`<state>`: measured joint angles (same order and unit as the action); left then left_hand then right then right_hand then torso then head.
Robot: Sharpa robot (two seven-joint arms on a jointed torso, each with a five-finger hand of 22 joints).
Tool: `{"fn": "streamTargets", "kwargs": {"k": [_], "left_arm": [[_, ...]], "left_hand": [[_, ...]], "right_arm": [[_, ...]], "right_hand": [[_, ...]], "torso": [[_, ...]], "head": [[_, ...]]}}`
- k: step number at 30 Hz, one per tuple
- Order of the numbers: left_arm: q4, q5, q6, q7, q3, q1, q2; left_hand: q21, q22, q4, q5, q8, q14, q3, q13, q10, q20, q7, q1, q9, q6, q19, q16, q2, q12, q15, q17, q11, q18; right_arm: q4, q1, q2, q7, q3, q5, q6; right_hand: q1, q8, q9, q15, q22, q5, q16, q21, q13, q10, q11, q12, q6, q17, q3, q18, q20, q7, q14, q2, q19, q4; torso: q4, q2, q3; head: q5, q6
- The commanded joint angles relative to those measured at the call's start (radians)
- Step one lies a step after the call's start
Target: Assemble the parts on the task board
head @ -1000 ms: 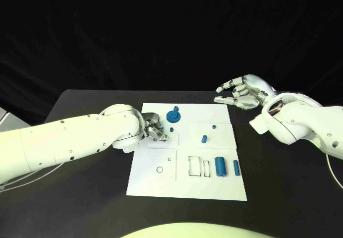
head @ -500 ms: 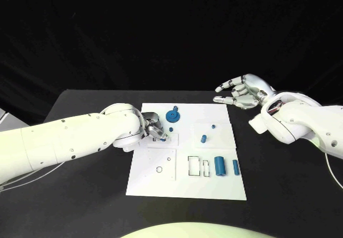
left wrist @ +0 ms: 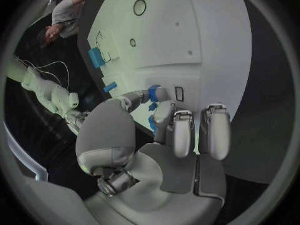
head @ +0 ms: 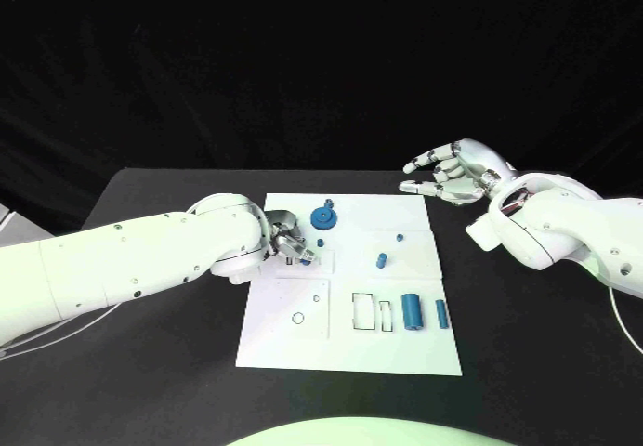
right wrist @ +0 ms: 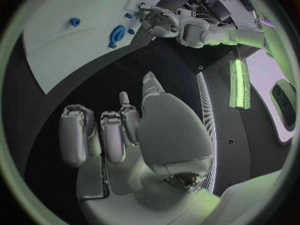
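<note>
Barely any shift over the last second: left hand [head: 288, 243] still pinches a small blue peg [left wrist: 153, 93] low over the white board [head: 351, 358], at its 10 o'clock edge. Right hand [head: 453, 174] hovers apart and empty off the board's 1 o'clock corner; insertion likely still pending.

Black table [head: 161, 372] — matte, dark surface, its far edge meeting a dark backdrop. A white task board [head: 351, 358] lies flat on it at the middle, long side running away from the robot, all four edges within the tabletop. The board is a single rectangular plate; bare table shows on either side and in front of it. A thin pale cable [head: 624, 321] lies at the table's right edge — it curves along the surface there. In the left wrist view the board [left wrist: 212, 40] again rests directly on the dark tabletop.
</note>
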<state>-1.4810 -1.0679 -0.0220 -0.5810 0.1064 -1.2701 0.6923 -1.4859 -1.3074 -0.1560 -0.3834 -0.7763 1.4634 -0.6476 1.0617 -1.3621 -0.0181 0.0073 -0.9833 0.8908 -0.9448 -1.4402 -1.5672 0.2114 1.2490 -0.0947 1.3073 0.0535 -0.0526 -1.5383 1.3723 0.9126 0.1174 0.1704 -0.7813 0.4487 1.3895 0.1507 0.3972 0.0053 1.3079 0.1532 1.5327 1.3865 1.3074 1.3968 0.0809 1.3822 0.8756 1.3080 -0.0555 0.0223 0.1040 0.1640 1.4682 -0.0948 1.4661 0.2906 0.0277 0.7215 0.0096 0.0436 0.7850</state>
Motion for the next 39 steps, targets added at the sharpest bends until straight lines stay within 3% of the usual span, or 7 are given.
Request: {"fn": "streamTargets", "kwargs": {"k": [1,19,26,30,37,38,39], "left_arm": [[0.0,0.007,-0.044,-0.008,0.008,0.011,-0.004],[0.001,-0.01,-0.042,-0.017,0.008,0.011,0.005],[-0.017,-0.004,-0.031,-0.016,0.004,0.011,0.019],[-0.031,0.009,-0.014,-0.015,-0.007,0.011,0.03],[-0.056,0.071,0.009,-0.011,-0.045,0.006,0.054],[-0.059,0.079,0.011,-0.011,-0.05,0.003,0.057],[-0.061,0.085,0.011,-0.011,-0.054,-0.001,0.059]], "left_hand": [[-0.001,-0.064,-0.01,0.003,0.0,0.107,0.03,0.002,0.001,0.003,0.003,-0.001,-0.004,0.003,-0.005,-0.004,-0.006,0.005,-0.008,0.263,0.001,0.008],[-0.003,-0.075,-0.086,0.014,-0.003,0.107,0.163,0.007,-0.001,0.005,0.002,-0.012,-0.019,-0.002,-0.012,-0.004,0.003,0.011,-0.009,0.263,0.002,0.01],[-0.002,-0.075,-0.137,0.111,-0.005,0.107,0.241,-0.002,0.005,0.004,0.005,-0.015,-0.03,0.002,-0.012,-0.004,0.005,0.007,-0.007,0.263,-0.001,0.01],[0.004,-0.063,-0.136,0.118,-0.003,0.107,0.251,-0.024,0.017,0.004,0.007,-0.01,-0.032,0.009,-0.005,-0.004,0.002,-0.006,-0.006,0.263,-0.003,0.008],[0.036,-0.002,-0.136,0.113,0.026,0.101,0.282,-0.137,0.099,-0.007,0.03,-0.036,-0.051,0.061,0.038,0.008,-0.005,-0.087,0.01,0.244,-0.023,-0.006],[0.052,0.027,-0.136,0.111,0.056,0.092,0.29,-0.199,0.145,-0.015,0.046,-0.042,-0.068,0.091,0.059,0.022,-0.01,-0.134,0.021,0.222,-0.037,-0.012],[0.053,0.027,-0.137,0.111,0.071,0.091,0.294,-0.201,0.149,-0.019,0.052,-0.044,-0.078,0.098,0.059,0.024,-0.015,-0.135,0.027,0.219,-0.043,-0.012]], "right_arm": [[-0.002,-0.001,0.001,0.004,0.0,-0.012,-0.008],[-0.005,-0.001,0.003,0.005,0.0,-0.017,0.006],[-0.005,-0.002,0.003,0.005,0.0,-0.017,0.004],[-0.004,-0.004,0.003,0.005,0.0,-0.017,0.003],[0.003,-0.005,0.002,0.005,0.0,-0.017,0.002],[0.004,-0.006,0.002,0.004,0.0,-0.017,0.002],[0.005,-0.006,0.001,0.004,0.0,-0.017,0.002]], "right_hand": [[-0.002,0.003,-0.001,0.002,0.166,0.004,-0.006,-0.005,0.073,-0.006,0.001,-0.004,-0.002,0.17,-0.006,0.02,0.006,0.001,0.078,0.01,0.023,0.0],[-0.001,0.004,-0.001,0.001,0.165,0.002,-0.006,-0.007,0.072,-0.007,0.001,-0.006,-0.002,0.168,-0.007,0.02,0.006,0.001,0.078,0.009,0.022,0.0],[-0.002,0.004,-0.001,0.001,0.164,0.001,-0.007,-0.011,0.07,-0.009,0.001,-0.007,-0.002,0.166,-0.008,0.021,0.006,0.001,0.077,0.009,0.021,0.0],[-0.002,0.004,-0.001,0.001,0.164,0.001,-0.007,-0.011,0.07,-0.009,0.001,-0.007,-0.002,0.166,-0.008,0.021,0.006,0.001,0.077,0.009,0.021,0.0],[-0.002,0.004,-0.001,0.001,0.163,0.001,-0.008,-0.011,0.068,-0.011,0.001,-0.009,-0.002,0.164,-0.009,0.021,0.006,0.001,0.077,0.009,0.02,0.0],[-0.002,0.004,-0.001,0.001,0.163,0.001,-0.008,-0.011,0.068,-0.011,0.001,-0.009,-0.002,0.164,-0.009,0.021,0.006,0.001,0.077,0.009,0.02,0.0],[-0.002,0.004,-0.001,0.001,0.163,0.001,-0.008,-0.011,0.068,-0.011,0.001,-0.009,-0.002,0.164,-0.009,0.021,0.006,0.001,0.077,0.009,0.02,0.0]], "torso": [[0.0005,0.0,-0.0003],[-0.0003,0.0,-0.0006],[-0.0003,0.0,-0.0012],[0.0003,-0.001,-0.0007],[0.0005,-0.001,-0.0007],[0.0007,-0.001,-0.0005],[0.001,-0.001,-0.0006]], "head": [[0.0,0.0],[0.001,-0.002],[-0.001,-0.005],[-0.001,-0.008],[-0.001,-0.012],[-0.001,-0.013],[0.0,-0.014]]}}
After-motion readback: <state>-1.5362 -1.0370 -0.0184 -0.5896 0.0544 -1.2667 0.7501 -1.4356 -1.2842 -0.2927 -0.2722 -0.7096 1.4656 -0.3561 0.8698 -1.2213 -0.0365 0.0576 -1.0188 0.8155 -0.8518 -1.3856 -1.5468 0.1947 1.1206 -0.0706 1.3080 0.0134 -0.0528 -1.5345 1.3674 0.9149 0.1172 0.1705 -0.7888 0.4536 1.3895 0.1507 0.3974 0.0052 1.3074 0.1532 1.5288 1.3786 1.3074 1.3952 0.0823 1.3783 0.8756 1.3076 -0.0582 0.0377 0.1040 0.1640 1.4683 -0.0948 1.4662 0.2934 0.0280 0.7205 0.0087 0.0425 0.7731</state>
